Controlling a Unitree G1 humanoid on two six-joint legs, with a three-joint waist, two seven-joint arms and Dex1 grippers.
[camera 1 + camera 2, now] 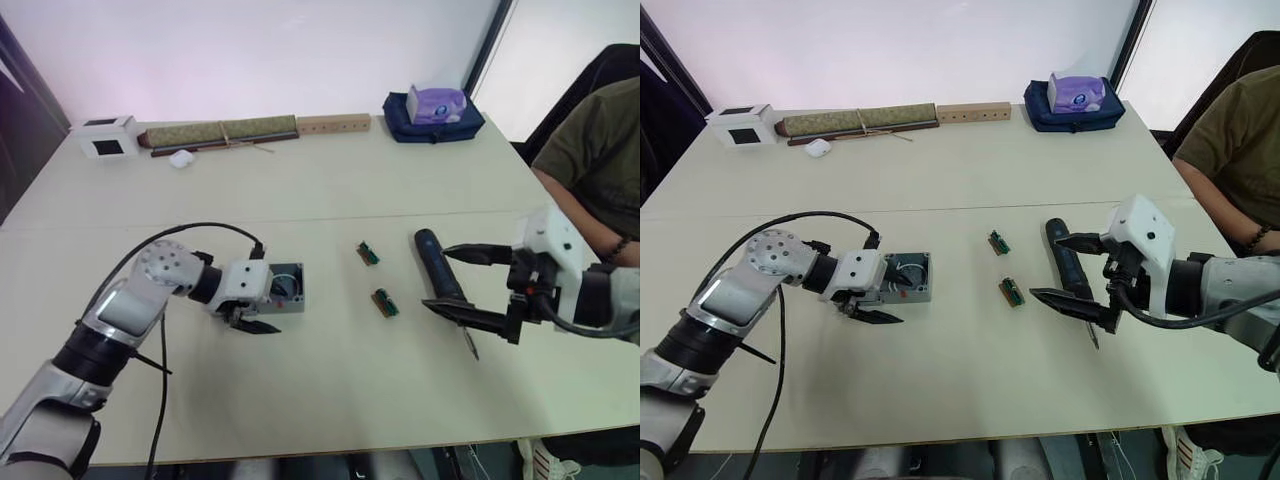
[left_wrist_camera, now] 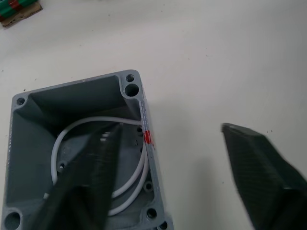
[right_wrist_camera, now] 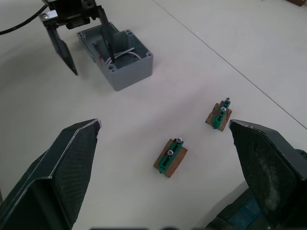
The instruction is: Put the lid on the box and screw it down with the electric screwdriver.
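Observation:
The grey box [image 1: 290, 287] lies open on the table, a white wire coiled inside it [image 2: 62, 139]. My left gripper [image 1: 265, 308] is open and straddles the box's near wall, one finger inside the box [image 2: 96, 167] and the other outside it [image 2: 259, 167]. The dark blue electric screwdriver [image 1: 429, 246] lies on the table to the right, its thin bit towards the front edge. Over its middle my right gripper [image 1: 436, 278] is open, with the tool under one finger and no grip on it. The lid is mostly hidden beside the box, under my left gripper.
Two small green parts on brown blocks [image 1: 369, 253] [image 1: 385, 302] lie between box and screwdriver. Along the far edge are a white cube [image 1: 108, 135], a rolled mat [image 1: 220, 132], a wooden block [image 1: 333, 123] and a blue bag with a tissue box [image 1: 432, 108]. A person's arm [image 1: 600, 170] is at the right.

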